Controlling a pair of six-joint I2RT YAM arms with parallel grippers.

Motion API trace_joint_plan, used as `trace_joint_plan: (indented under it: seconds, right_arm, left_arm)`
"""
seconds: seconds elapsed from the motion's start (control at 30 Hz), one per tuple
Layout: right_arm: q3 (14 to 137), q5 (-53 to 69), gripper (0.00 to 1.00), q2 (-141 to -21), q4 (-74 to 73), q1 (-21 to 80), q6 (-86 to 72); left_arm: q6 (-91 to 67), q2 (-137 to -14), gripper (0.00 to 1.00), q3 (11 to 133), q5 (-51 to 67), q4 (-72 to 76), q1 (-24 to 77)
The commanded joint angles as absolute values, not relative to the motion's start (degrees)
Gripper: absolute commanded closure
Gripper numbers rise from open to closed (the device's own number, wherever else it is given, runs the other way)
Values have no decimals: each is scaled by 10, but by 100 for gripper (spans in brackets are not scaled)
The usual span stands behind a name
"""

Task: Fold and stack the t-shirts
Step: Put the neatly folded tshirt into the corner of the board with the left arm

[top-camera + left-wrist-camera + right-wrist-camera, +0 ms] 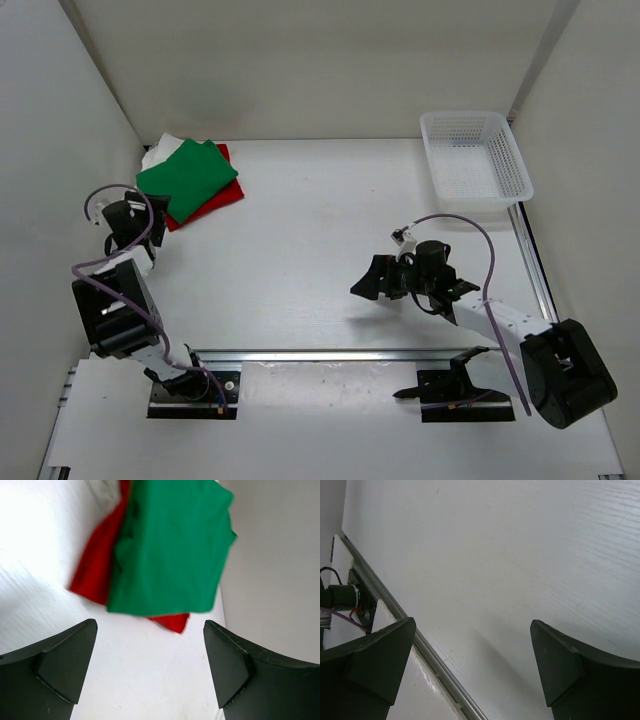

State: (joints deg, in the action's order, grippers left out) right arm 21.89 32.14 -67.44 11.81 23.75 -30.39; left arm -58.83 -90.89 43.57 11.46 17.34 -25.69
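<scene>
Counts of items shown. Garments, three, all at the far left: one green t-shirt (187, 178), one red t-shirt (230, 192), one white t-shirt (160, 152). One mesh basket (476, 165), at the far right. Two manipulators: one left arm (115, 300) and one right arm (500, 320). These carry one left tool (150, 627) and one right tool (472, 625), each with two fingers. Two metal rails: one near rail (330, 353), one right rail (535, 265). One counter (320, 220).

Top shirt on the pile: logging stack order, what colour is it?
Top shirt is green, clearest in left wrist view.
</scene>
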Motion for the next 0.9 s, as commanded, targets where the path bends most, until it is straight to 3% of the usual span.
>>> trace_joint_plan:
  seconds: [0.0, 0.23, 0.4, 0.6, 0.87]
  right_arm:
    - [212, 268, 1, -636, 107, 242, -282]
    - [239, 201, 1, -607, 34, 253, -230]
    - [190, 184, 1, -598, 93, 244, -244]
    - [168, 170, 0, -608, 130, 252, -236]
    - [135, 108, 1, -584, 131, 264, -226]
  left_arm:
    - [-560, -839, 1, 429, 92, 164, -208]
    - [-421, -813, 1, 477, 64, 52, 19]
    - [-383, -812, 1, 467, 87, 29, 178]
    - [-371, -776, 1, 380, 135, 43, 247]
    - [-341, -696, 1, 307, 94, 25, 265]
